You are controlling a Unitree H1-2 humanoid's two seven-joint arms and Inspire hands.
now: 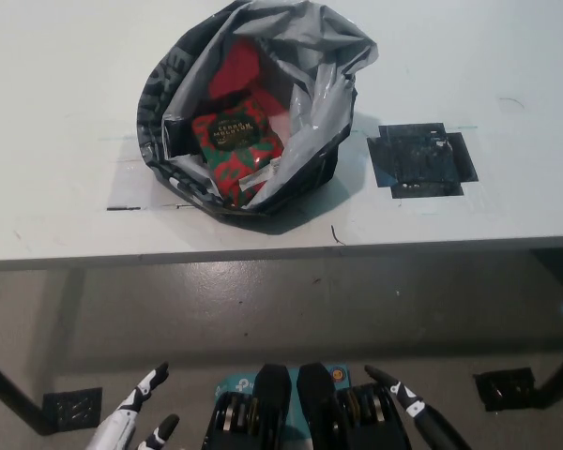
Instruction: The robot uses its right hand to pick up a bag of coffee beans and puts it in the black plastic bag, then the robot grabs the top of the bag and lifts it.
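The bag of coffee beans (233, 142), red with a dark label, lies inside the black plastic bag (253, 108), towards its front, with another red thing (236, 67) tucked behind it deeper in. The plastic bag sits slumped on the table (56, 112) with its mouth wide open and its rim rolled outward, grey lining showing, which is presumably why the packet could go in from above without anyone holding the bag open. So the first half of the job looks done, and the lifting by the top is not yet begun (nothing is touching the bag at all). Both hands are low down at the near edge of what I can see, well apart from the table: the white left hand (131, 422) at the lower left with its fingers spread and empty, the black right hand (415, 420) at the lower right, fingers also apart and holding nothing. The table is white and plain, with a dark taped square (420, 159) to the right of the bag and faint tape lines by it. Below is a grey floor with a table leg (9, 392) and dark floor plates (72, 409).
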